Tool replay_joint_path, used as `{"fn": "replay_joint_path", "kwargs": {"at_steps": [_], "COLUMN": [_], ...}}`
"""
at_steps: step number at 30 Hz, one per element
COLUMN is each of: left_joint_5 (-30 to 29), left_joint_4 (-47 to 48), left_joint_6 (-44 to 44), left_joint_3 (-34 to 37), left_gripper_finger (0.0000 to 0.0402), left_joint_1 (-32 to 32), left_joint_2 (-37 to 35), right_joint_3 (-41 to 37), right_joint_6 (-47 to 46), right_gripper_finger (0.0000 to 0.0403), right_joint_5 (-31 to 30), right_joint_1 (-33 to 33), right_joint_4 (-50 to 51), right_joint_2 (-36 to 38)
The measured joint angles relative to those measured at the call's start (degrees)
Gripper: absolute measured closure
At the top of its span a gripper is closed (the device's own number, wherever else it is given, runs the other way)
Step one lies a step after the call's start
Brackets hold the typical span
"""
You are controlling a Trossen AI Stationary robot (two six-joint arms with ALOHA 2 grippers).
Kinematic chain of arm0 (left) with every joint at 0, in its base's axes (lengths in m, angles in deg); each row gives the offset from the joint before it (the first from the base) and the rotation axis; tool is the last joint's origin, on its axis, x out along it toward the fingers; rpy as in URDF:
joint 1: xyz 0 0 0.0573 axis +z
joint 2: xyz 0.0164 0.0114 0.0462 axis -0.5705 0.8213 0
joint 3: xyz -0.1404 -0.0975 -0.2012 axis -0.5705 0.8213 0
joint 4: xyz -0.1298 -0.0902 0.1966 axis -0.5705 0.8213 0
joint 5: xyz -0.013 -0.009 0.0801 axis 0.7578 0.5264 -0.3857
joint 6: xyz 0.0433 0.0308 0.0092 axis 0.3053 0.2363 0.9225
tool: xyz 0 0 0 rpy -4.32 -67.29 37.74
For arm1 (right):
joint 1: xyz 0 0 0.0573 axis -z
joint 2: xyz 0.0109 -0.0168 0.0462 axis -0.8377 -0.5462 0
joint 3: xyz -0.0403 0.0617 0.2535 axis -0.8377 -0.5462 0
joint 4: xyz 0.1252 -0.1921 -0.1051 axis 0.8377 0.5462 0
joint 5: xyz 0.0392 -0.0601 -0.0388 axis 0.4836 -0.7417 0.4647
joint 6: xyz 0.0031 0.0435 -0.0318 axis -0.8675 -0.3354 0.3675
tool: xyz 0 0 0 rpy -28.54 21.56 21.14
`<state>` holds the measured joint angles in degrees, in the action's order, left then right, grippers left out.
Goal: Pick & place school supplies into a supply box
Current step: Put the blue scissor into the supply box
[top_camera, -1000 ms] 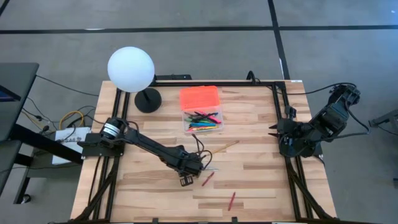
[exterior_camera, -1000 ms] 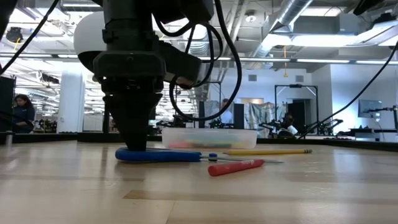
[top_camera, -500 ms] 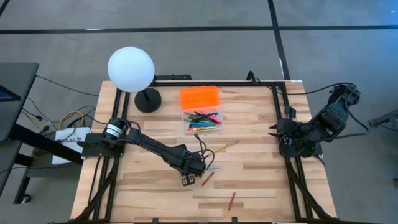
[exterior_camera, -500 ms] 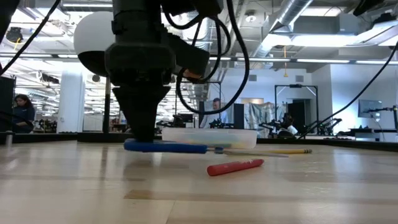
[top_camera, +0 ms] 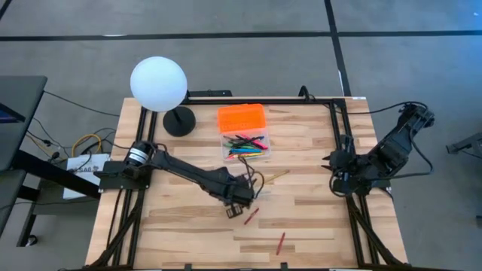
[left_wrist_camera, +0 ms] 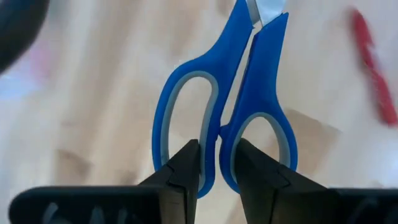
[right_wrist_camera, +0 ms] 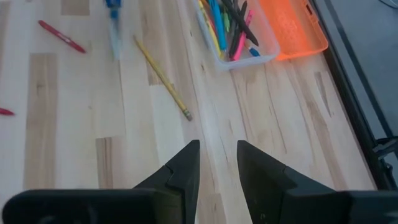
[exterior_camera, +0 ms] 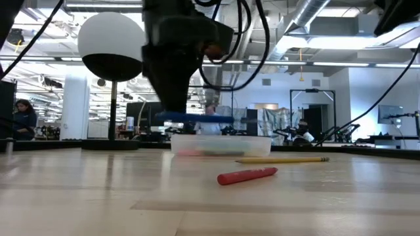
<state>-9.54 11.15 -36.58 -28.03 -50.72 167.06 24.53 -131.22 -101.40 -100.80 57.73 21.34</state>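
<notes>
Scissors (left_wrist_camera: pixel 224 118) hang off the table, pinched at their blue handles by the left gripper (left_wrist_camera: pixel 217 168), with a red pen (exterior_camera: pixel 247 176) lying below it and the supply box (top_camera: pixel 245 144) just beyond. Right gripper (right_wrist_camera: pixel 217 163), fingers parted and empty, waits well apart.

Robotics lab / open-plan workshop. Pale wooden butcher-block table (top_camera: pixel 301 218) on black metal frame (top_camera: pixel 343 113), grey concrete floor (top_camera: pixel 226 60) w/ dark seams. Low view: exposed silver ceiling ducts (exterior_camera: pixel 308 26) & pipes, strip lights, more black rigs & monitors (exterior_camera: pixel 387 115) behind, a seated person (exterior_camera: pixel 23 118) at far side.
</notes>
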Motion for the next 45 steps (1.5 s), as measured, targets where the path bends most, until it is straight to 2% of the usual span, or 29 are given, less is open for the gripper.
{"fn": "replay_joint_path", "kwargs": {"at_steps": [7,11,16,21,26,41,45], "left_joint_5": [-8.9,-11.1,-12.6,-12.3,-10.2,-5.7,-3.8], "left_joint_4": [9.5,9.7,6.3,4.1,3.7,5.1,5.1], "left_joint_6": [-3.2,-1.7,5.0,10.3,10.3,5.4,3.9], "left_joint_3": [-5.2,-5.6,-5.4,-4.9,-4.8,-4.8,-4.8], "left_gripper_finger": [0.0323,0.0323,0.0323,0.0323,0.0323,0.0322,0.0312], "left_joint_1": [5.6,10.2,15.9,20.7,23.8,25.0,25.0], "left_joint_2": [-0.1,-0.1,-0.1,0.1,1.1,1.8,1.8], "right_joint_3": [-0.1,-0.1,-0.1,-0.1,-0.1,-0.1,-0.1], "right_joint_6": [0.0,0.0,-0.5,-0.5,-1.8,-2.1,-2.1], "right_gripper_finger": [0.0305,0.0305,0.0305,0.0305,0.0305,0.0305,0.0305], "right_joint_5": [0.0,-0.1,-0.1,-0.1,-0.1,-0.1,-0.2], "right_joint_1": [0.0,0.0,0.0,0.0,0.0,0.0,0.0], "right_joint_4": [-0.7,-1.4,-1.7,-2.8,-3.1,-3.0,-3.1], "right_joint_2": [0.0,0.0,0.0,0.0,0.0,0.0,0.0]}}
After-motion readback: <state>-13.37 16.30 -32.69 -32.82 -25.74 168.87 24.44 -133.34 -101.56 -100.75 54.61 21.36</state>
